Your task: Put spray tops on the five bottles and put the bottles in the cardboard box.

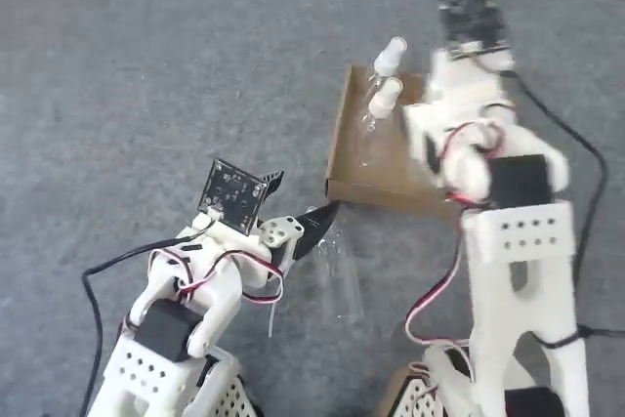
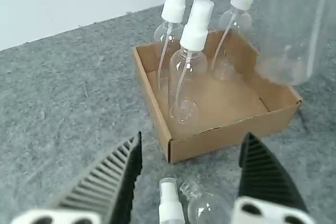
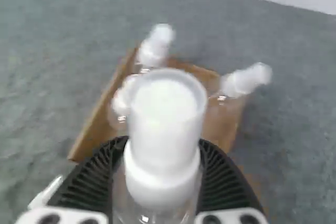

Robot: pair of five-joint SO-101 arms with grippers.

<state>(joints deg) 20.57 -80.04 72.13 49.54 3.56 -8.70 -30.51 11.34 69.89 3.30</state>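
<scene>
Care: lower bottle point(image 3: 163, 129), clamped in right fingers point(image 3: 84, 182), upright into cardboard box point(image 1: 342, 134), clear of 11 o'clock bottles point(image 1: 383, 95), with left fingers point(image 2: 113, 182) wide.

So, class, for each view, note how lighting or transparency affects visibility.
High view: the lying bottle nearly vanishes against the grey carpet. Left wrist view: even light, faint highlights on the boxed bottles. Right wrist view: the white spray top on the held bottle looks bright, featureless.

Three capped clear bottles point(image 2: 186, 72) are seen standing in the cardboard box point(image 2: 226, 135) beyond the left tool point(image 2: 192, 139); a fourth bottle point(image 3: 163, 129) is clamped in the right tool point(image 3: 160, 169); an uncapped bottle point(image 2: 207, 207) and spray top point(image 2: 169, 203) lie beneath the left tool.
</scene>
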